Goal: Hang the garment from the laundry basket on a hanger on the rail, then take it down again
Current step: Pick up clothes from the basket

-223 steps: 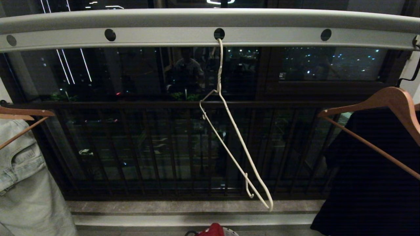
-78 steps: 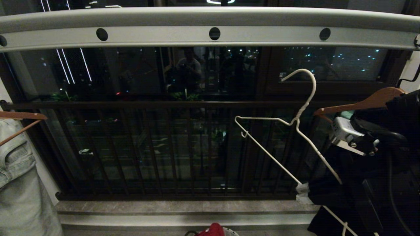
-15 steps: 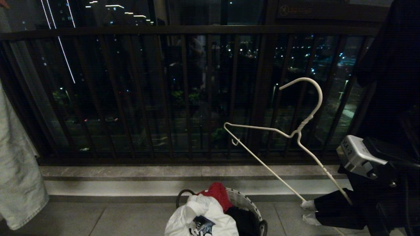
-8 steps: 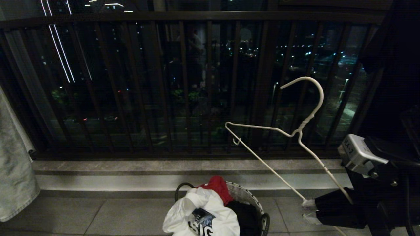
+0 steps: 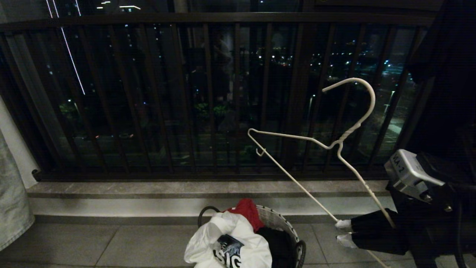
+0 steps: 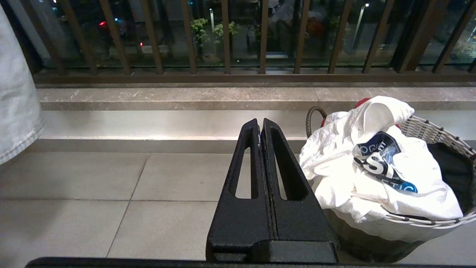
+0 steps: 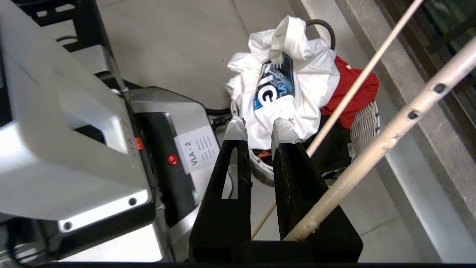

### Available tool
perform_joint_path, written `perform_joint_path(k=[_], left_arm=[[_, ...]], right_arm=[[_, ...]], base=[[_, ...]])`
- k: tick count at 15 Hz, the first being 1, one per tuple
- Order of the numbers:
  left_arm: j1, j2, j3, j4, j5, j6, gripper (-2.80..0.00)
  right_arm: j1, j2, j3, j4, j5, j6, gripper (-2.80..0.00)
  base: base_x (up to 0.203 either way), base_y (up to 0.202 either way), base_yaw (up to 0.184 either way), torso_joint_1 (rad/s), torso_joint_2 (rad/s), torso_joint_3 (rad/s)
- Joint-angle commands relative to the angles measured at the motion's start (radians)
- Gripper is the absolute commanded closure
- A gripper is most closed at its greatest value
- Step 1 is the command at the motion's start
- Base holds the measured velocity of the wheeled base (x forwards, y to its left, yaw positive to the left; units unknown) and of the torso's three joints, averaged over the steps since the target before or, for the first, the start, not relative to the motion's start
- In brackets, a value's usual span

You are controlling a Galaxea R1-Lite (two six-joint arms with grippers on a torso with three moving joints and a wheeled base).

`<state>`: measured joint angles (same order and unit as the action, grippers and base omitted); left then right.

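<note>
The garment (image 5: 223, 232), a white T-shirt with a dark blue print, lies crumpled on top of the laundry basket (image 5: 277, 223) on the floor tiles. It also shows in the left wrist view as the garment (image 6: 334, 163) in the basket (image 6: 427, 130). My right gripper (image 5: 344, 232) holds the white wire hanger (image 5: 339, 142) up at the right, hook uppermost. In the right wrist view one wire of the hanger (image 7: 386, 143) lies against a finger and another runs between the fingers of the right gripper (image 7: 259, 128). My left gripper (image 6: 260, 121) is shut and empty, beside the basket. The rail is out of view.
The dark balcony railing (image 5: 208, 93) and a stone step (image 5: 148, 188) run across behind the basket. Pale denim (image 5: 11, 201) hangs at far left, a black garment (image 5: 446, 74) at far right. Red cloth (image 5: 245, 212) and dark cloth share the basket. My base (image 7: 74, 130) is close behind.
The hanger left the rail and now sits in my right gripper. The camera sank from the rail to the floor and basket. In the last second the hanger tipped slightly upward.
</note>
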<state>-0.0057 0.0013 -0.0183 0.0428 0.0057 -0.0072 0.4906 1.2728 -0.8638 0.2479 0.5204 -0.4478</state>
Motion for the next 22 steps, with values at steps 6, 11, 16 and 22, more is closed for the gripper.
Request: perform_joint_path(k=[6, 11, 16, 22], left_arm=[[0.000, 0.000, 0.000, 0.000, 0.000, 0.000, 0.00], [0.000, 0.000, 0.000, 0.000, 0.000, 0.000, 0.00], [0.000, 0.000, 0.000, 0.000, 0.000, 0.001, 0.00], [0.000, 0.000, 0.000, 0.000, 0.000, 0.004, 0.00]], right_arm=[[-0.003, -0.003, 0.064, -0.067, 0.003, -0.006, 0.00], [-0.006, -0.013, 0.068, -0.070, 0.003, -0.004, 0.00], [-0.007, -0.013, 0.068, -0.070, 0.001, -0.005, 0.00], [-0.011, -0.046, 0.073, -0.082, -0.003, -0.005, 0.00]], base=[[0.000, 0.000, 0.000, 0.000, 0.00, 0.000], [0.000, 0.000, 0.000, 0.000, 0.00, 0.000], [0.000, 0.000, 0.000, 0.000, 0.00, 0.000], [0.000, 0.000, 0.000, 0.000, 0.00, -0.029]])
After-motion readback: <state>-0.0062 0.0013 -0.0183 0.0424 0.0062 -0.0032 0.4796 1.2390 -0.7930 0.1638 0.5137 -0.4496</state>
